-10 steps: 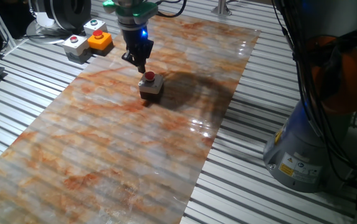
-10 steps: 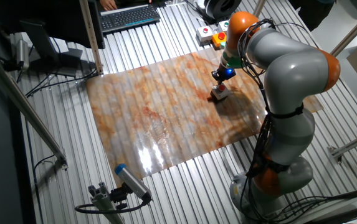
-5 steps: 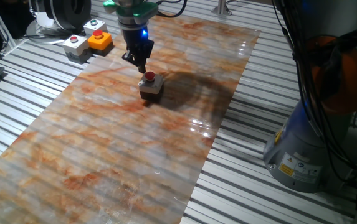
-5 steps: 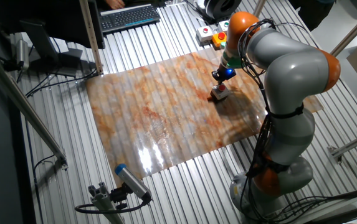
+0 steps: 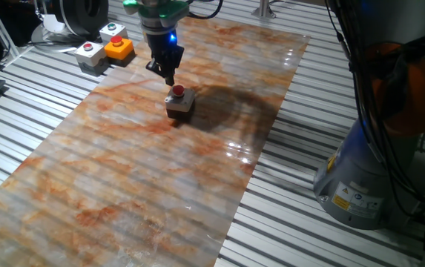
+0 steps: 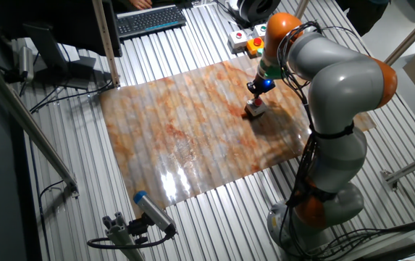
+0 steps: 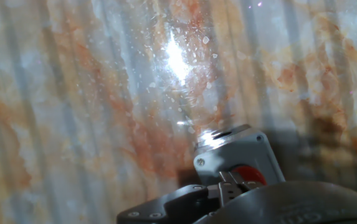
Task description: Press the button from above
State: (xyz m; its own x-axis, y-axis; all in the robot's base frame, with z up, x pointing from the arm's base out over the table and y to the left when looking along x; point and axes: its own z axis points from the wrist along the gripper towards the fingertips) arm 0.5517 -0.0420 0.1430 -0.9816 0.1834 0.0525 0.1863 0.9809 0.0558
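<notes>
The button [image 5: 178, 91] is small, round and red, on a little square box [image 5: 181, 104] with a pale grey top, standing on the marbled orange mat [image 5: 123, 170]. My gripper [image 5: 169, 79] hangs just above and slightly behind the button, its fingers shut to a point, apart from it. In the other fixed view the gripper [image 6: 259, 91] is right over the button [image 6: 256, 104]. In the hand view the box [image 7: 228, 154] sits low in the frame, with the red button [image 7: 253, 175] partly hidden behind my shut fingertips [image 7: 230, 182].
An orange box with a red button [image 5: 119, 49], a light-grey box with a red button [image 5: 87, 53] and a box with a green button [image 5: 113, 31] stand off the mat's far corner. The arm's base [image 5: 357, 178] stands right of the mat. A keyboard [image 6: 149, 18] lies beyond.
The gripper has stayed still above the button; the box has not moved.
</notes>
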